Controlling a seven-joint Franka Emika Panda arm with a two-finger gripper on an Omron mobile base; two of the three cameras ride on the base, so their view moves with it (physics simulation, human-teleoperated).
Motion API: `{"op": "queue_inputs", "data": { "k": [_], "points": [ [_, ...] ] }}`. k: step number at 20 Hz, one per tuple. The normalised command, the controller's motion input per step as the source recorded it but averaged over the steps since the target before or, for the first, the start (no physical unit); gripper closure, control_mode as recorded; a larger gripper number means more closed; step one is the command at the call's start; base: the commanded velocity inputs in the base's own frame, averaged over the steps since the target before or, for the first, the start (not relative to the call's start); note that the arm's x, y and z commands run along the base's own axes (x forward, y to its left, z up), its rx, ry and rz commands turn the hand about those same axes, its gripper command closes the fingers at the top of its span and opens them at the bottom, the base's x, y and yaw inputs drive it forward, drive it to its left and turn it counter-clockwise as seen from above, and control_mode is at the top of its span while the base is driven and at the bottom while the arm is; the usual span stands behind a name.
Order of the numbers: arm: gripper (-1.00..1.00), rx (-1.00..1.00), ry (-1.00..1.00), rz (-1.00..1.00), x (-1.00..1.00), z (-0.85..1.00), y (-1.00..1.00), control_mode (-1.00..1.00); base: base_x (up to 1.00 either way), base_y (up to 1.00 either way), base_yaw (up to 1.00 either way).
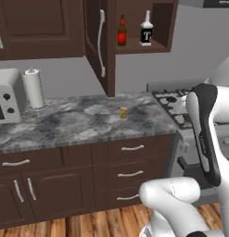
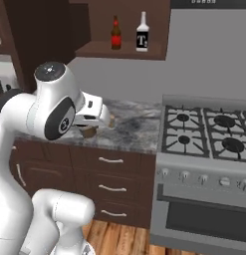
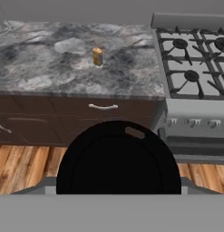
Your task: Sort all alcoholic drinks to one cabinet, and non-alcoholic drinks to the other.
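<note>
The gripper (image 2: 89,130) grasps a coffee cup (image 3: 119,158), its dark lid facing the hand camera. The can (image 3: 97,57) stands upright on the counter (image 1: 65,120), ahead and slightly left, well apart. Both bottles (image 1: 122,31) sit in the open cabinet (image 1: 162,23) above. The stove (image 3: 195,68) lies right; the path looks unobstructed.

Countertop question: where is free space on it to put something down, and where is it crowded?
The marble counter is bare between the paper towel roll and the yellow can, and from the can to the stove. Its left end is crowded by the toaster oven.
</note>
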Motion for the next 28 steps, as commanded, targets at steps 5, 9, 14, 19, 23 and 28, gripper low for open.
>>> {"op": "queue_inputs", "data": {
  "k": [5, 9, 14, 19, 23, 28],
  "points": [
    [1.00, 0.00, 0.00, 0.00, 0.00, 0.00, 0.00, 1.00, -0.66, -0.10, 0.00],
    [1.00, 0.00, 0.00, 0.00, 0.00, 0.00, 0.00, 1.00, -0.62, -0.34, 0.00],
    [1.00, 0.00, 0.00, 0.00, 0.00, 0.00, 0.00, 1.00, -0.41, -0.44, 0.00],
    [1.00, 0.00, 0.00, 0.00, 0.00, 0.00, 0.00, 1.00, -0.15, -0.58, 0.01],
    [1.00, 0.00, 0.00, 0.00, 0.00, 0.00, 0.00, 1.00, -0.24, -0.69, 0.00],
    [1.00, 0.00, 0.00, 0.00, 0.00, 0.00, 0.00, 1.00, -0.27, -0.73, -0.01]
  ]
}}
